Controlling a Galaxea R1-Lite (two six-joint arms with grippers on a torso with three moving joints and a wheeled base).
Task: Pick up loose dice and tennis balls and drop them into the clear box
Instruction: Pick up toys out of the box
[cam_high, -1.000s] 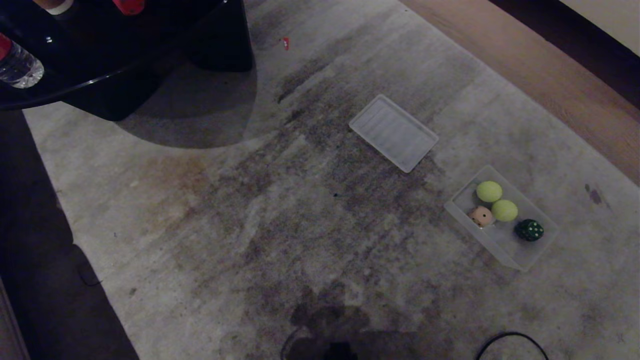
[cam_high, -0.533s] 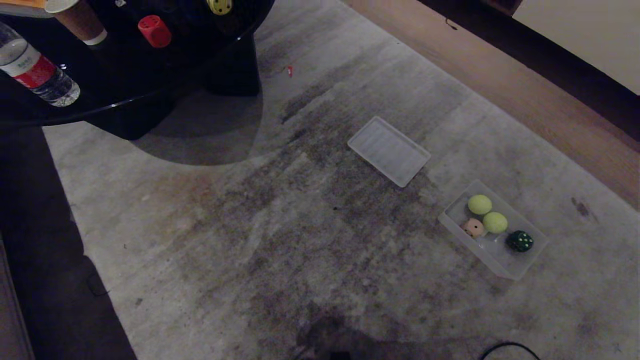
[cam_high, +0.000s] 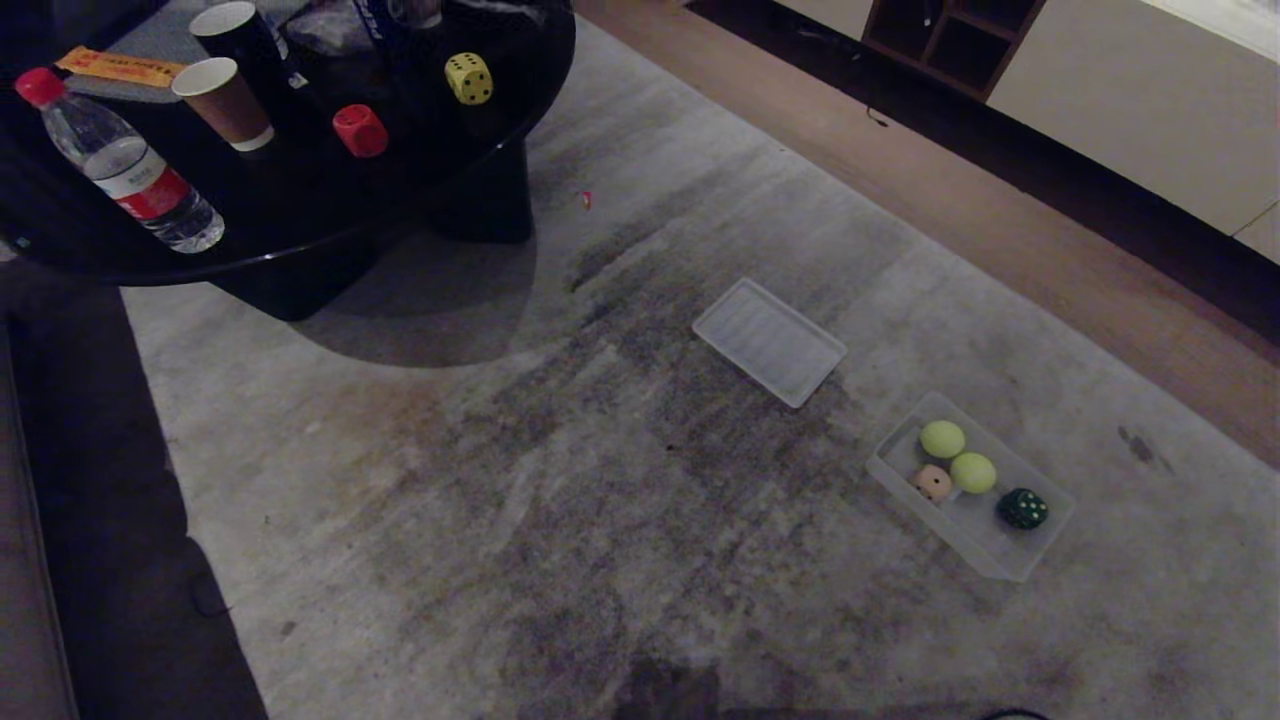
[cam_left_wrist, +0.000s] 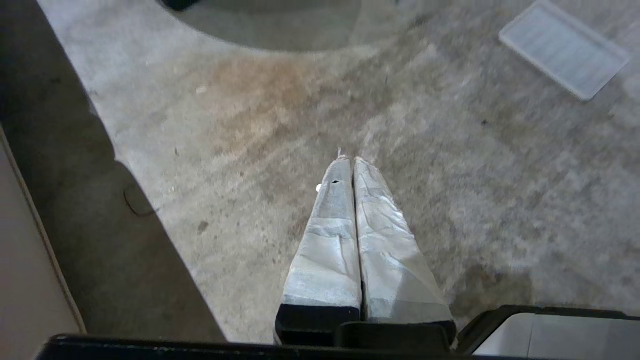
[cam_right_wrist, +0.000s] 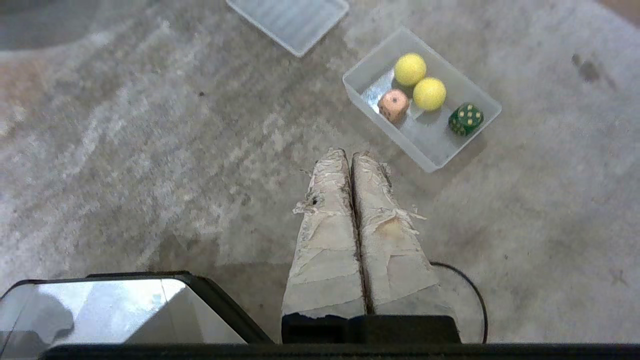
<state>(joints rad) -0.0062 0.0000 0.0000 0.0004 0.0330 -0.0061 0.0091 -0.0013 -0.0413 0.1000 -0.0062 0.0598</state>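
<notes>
The clear box (cam_high: 978, 532) (cam_right_wrist: 431, 139) lies on the grey carpet at the right. Inside it are two tennis balls (cam_high: 943, 438) (cam_high: 973, 472) (cam_right_wrist: 410, 69) (cam_right_wrist: 429, 93), a pinkish-beige die (cam_high: 932, 483) (cam_right_wrist: 393, 105) and a dark green die (cam_high: 1022, 508) (cam_right_wrist: 465, 118). A red die (cam_high: 360, 130) and a yellow die (cam_high: 468, 78) rest on the black table at the far left. My right gripper (cam_right_wrist: 350, 154) hangs shut and empty above the carpet, short of the box. Over bare carpet, the left gripper (cam_left_wrist: 352, 160) is also shut and empty. Neither arm shows in the head view.
The round black table (cam_high: 300, 262) also carries a water bottle (cam_high: 130, 170) and paper cups (cam_high: 225, 100). A flat ribbed panel (cam_high: 768, 342) (cam_left_wrist: 565, 50) lies beyond the box. A black cable (cam_right_wrist: 470, 290) loops near the right gripper. Wood floor and a cabinet (cam_high: 950, 40) lie beyond the carpet.
The head view has tilted upward, so the whole scene slid down in the picture and the table top with the red and yellow dice came more fully into view. No object moved.
</notes>
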